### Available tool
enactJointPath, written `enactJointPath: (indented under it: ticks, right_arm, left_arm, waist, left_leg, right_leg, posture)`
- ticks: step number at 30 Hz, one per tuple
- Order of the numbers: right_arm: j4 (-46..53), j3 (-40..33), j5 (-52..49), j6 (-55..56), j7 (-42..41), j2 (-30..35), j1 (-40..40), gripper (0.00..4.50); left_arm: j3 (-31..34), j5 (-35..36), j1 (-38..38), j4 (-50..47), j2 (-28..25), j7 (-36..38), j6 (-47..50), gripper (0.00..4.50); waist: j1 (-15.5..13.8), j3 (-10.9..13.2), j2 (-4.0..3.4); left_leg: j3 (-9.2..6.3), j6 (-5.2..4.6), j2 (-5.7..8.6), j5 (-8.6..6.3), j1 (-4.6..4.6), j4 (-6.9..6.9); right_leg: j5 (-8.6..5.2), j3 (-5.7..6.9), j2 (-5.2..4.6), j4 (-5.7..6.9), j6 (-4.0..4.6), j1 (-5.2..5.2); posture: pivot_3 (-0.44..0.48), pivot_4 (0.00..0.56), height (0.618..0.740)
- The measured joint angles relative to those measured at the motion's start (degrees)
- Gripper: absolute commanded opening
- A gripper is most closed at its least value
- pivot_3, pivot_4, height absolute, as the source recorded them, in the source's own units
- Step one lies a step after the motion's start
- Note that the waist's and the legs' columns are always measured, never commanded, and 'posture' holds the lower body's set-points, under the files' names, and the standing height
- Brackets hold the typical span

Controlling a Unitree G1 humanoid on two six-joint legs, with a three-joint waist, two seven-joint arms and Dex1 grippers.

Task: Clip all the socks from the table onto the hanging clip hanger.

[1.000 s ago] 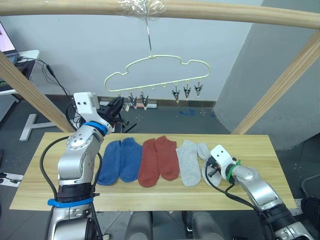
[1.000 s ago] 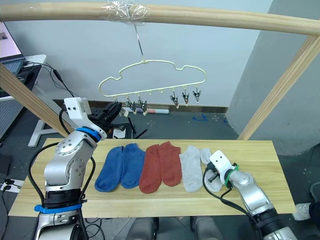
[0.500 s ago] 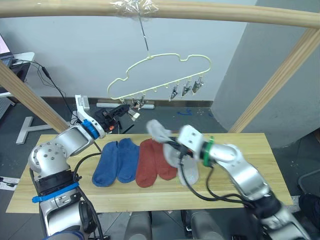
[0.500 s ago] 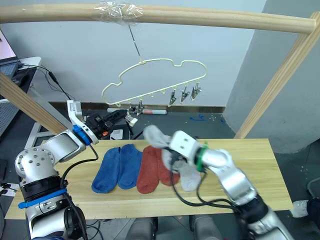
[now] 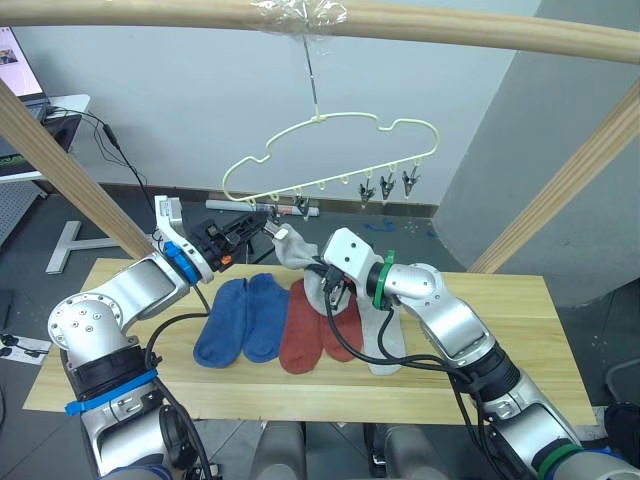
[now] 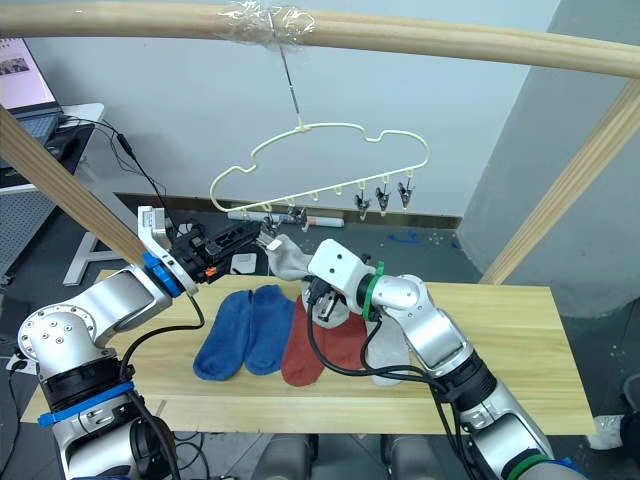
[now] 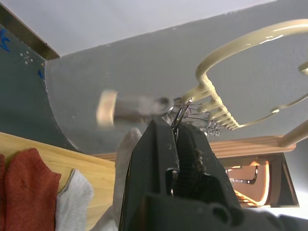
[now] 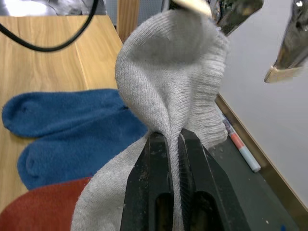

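My right gripper (image 5: pixel 328 291) is shut on a light grey sock (image 5: pixel 292 248) and holds it above the table (image 5: pixel 560 350), its cuff raised to the left end of the clip hanger (image 5: pixel 330 150). In the right wrist view the sock's cuff (image 8: pixel 173 91) sits just under a metal clip (image 8: pixel 236 12). At that end of the hanger my left gripper (image 5: pixel 244 228) is shut on a clip (image 7: pixel 178 111). Two blue socks (image 5: pixel 243 318), two rust-red socks (image 5: pixel 312 325) and one grey sock (image 5: pixel 388 335) lie flat on the table.
The hanger hangs by its hook from a round wooden pole (image 5: pixel 450 25) overhead, with slanted poles at both sides. Three bare clips (image 5: pixel 387 186) hang at the hanger's right end. Beyond the table's far edge lies dark floor with cables.
My right gripper has lifted the grey sock off the right of the table and carried it up and left to the hanger's left end. My left gripper stays at the left clip.
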State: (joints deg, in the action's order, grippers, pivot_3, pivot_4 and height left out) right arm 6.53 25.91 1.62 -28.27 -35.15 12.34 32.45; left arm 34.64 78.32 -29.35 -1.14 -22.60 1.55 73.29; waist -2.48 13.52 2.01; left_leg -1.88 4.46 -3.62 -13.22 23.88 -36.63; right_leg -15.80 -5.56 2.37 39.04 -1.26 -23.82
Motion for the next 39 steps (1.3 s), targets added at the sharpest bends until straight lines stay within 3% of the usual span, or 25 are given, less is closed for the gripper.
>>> enactJointPath:
  ticks: [16,28,29,31,34,39]
  right_arm:
    - [5.45,0.05,0.01,-2.81,-0.02,1.28,0.01,0.04]
    - [4.98,0.21,-0.66,-4.88,0.43,-3.03,0.02,0.00]
    - [4.86,0.14,-0.72,-5.22,0.48,-3.53,0.02,0.00]
    - [4.63,-0.05,-1.29,-6.10,0.52,-4.65,0.00,0.00]
    - [4.54,-1.11,-4.01,-8.41,0.21,-6.69,-0.34,0.85]
    - [5.24,-1.24,-5.73,-10.11,0.18,-5.43,-3.27,2.66]
  left_arm:
    - [-5.72,-0.93,2.12,-0.73,-3.64,3.13,-6.38,0.00]
    - [-6.90,-2.93,5.25,-1.31,-4.83,4.68,-8.96,3.93]
    - [-6.91,-3.30,5.56,-1.73,-5.27,4.51,-9.37,4.19]
    - [-8.01,-6.35,7.48,-4.06,-7.43,5.81,-10.88,4.19]
    - [-10.05,-11.33,10.58,-8.65,-10.58,9.77,-13.82,4.22]
    - [-12.94,-16.06,14.05,-14.87,-12.18,14.97,-17.17,4.22]
  waist:
    - [-0.03,0.00,-0.01]
    - [-0.42,0.01,-0.01]
    - [-0.45,0.01,-0.01]
    - [-0.36,0.01,0.00]
    - [-0.63,0.02,0.01]
    - [-1.24,0.02,0.00]
  left_leg:
    - [0.03,0.01,0.01,0.01,0.00,0.03]
    - [0.01,0.02,0.02,0.01,0.17,0.14]
    - [0.02,0.02,0.02,0.01,0.18,0.15]
    - [0.06,0.03,0.01,0.02,0.18,0.23]
    - [0.02,0.17,0.02,0.10,0.17,0.46]
    - [0.01,0.18,0.04,0.10,0.16,0.57]
  right_leg:
    - [-0.16,-0.02,0.02,-0.01,-0.25,-0.01]
    - [-0.19,0.00,0.01,-0.03,-0.20,-0.21]
    - [-0.19,-0.01,0.01,-0.04,-0.20,-0.22]
    - [-0.19,-0.04,0.00,-0.06,-0.18,-0.25]
    - [-0.19,0.01,-0.01,-0.08,-0.04,-0.29]
    - [-0.22,0.06,-0.02,-0.09,0.31,-0.31]
  posture:
    - [0.228,0.235,0.740]
    - [0.237,0.231,0.740]
    - [0.237,0.231,0.740]
    - [0.243,0.229,0.740]
    - [0.246,0.228,0.740]
    - [0.246,0.228,0.740]
